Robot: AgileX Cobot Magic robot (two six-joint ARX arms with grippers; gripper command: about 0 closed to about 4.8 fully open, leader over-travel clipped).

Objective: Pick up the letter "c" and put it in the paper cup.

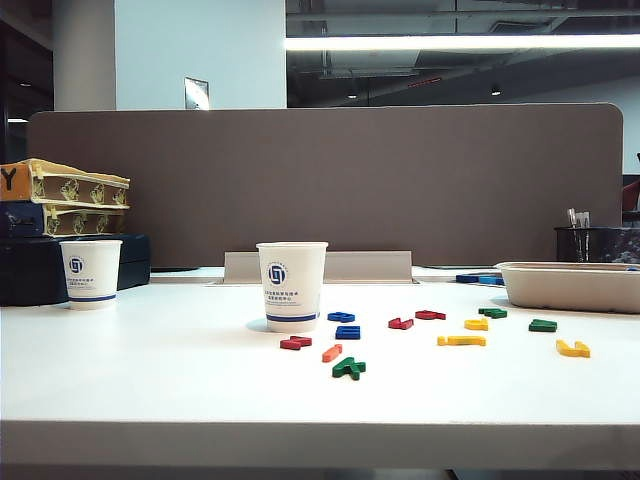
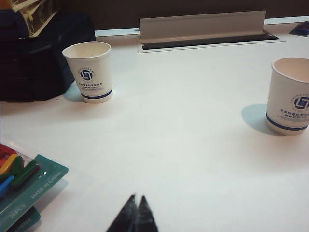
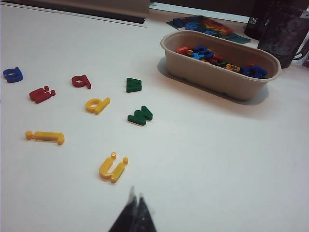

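Observation:
The paper cup [image 1: 291,286] stands upright mid-table, white with a blue logo; the left wrist view has it far off to the side [image 2: 292,96]. I cannot pick out the letter "c" in any view. Near the cup lie dark red letters [image 1: 295,343], a straight orange piece [image 1: 332,352] and a green letter [image 1: 349,368]. My left gripper [image 2: 137,198] hovers shut and empty over bare table, far from both cups. My right gripper [image 3: 136,195] is shut and empty, just short of a yellow letter [image 3: 112,168]. Neither gripper shows in the exterior view.
A smaller white cup [image 1: 91,273] stands at the left by a dark box [image 2: 38,58]. A beige tray [image 3: 212,77] holding several letters sits at the right. Yellow, green, red and blue letters are scattered between. A teal letter packet [image 2: 29,186] lies near the left gripper.

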